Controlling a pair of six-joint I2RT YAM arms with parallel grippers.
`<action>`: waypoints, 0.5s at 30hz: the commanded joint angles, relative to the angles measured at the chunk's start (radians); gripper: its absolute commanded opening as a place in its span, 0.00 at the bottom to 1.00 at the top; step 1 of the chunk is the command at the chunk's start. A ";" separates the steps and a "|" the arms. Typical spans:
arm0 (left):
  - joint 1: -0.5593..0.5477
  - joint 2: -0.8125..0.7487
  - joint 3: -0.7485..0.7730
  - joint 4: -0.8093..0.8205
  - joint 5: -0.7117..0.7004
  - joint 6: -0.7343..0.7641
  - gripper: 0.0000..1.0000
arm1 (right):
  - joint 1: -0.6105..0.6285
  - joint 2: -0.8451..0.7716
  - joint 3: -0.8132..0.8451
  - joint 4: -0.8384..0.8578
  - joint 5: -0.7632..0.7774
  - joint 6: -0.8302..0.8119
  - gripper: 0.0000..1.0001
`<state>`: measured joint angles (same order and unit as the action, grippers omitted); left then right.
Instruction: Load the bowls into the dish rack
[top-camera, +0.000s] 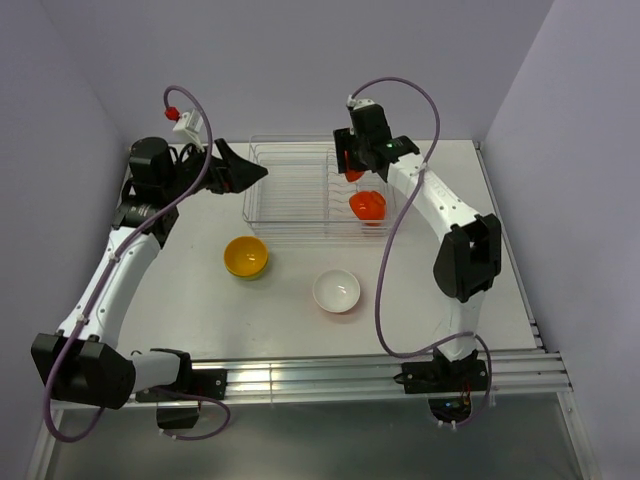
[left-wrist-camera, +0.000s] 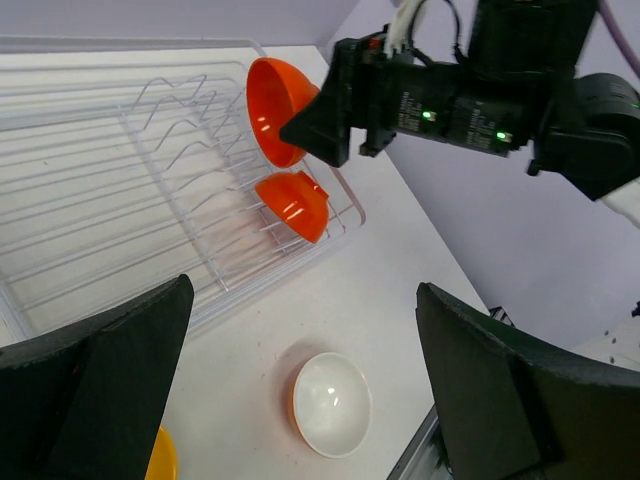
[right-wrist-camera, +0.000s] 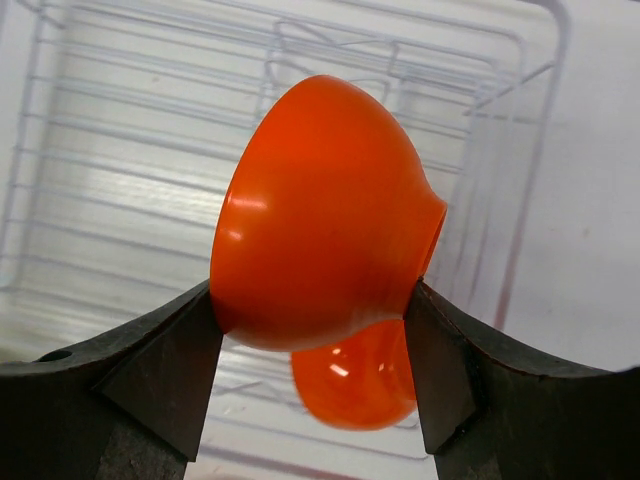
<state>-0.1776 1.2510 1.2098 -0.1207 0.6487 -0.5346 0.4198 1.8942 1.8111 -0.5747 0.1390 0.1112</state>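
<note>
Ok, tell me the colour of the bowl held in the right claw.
That bowl is glossy red-orange; the right wrist view shows it best.

You are getting bright, even light from overhead. The worktop (top-camera: 290, 320) is showing pale and evenly lit, with only a faint shadow lying by the white bowl. In your right wrist view the dish rack (right-wrist-camera: 150, 120) is blurring behind the red-orange bowl (right-wrist-camera: 320, 220), which is glinting at 9 o'clock.
</note>
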 joint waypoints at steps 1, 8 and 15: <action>0.004 -0.051 -0.009 0.044 -0.009 0.033 1.00 | -0.018 0.029 0.106 0.018 0.131 -0.059 0.00; 0.004 -0.056 -0.018 0.029 -0.017 0.064 1.00 | -0.030 0.132 0.178 0.004 0.177 -0.103 0.00; 0.004 -0.074 -0.036 0.035 -0.032 0.078 1.00 | -0.046 0.192 0.202 0.035 0.194 -0.186 0.00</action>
<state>-0.1772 1.2182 1.1835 -0.1177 0.6296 -0.4824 0.3878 2.0769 1.9583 -0.5911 0.2798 -0.0231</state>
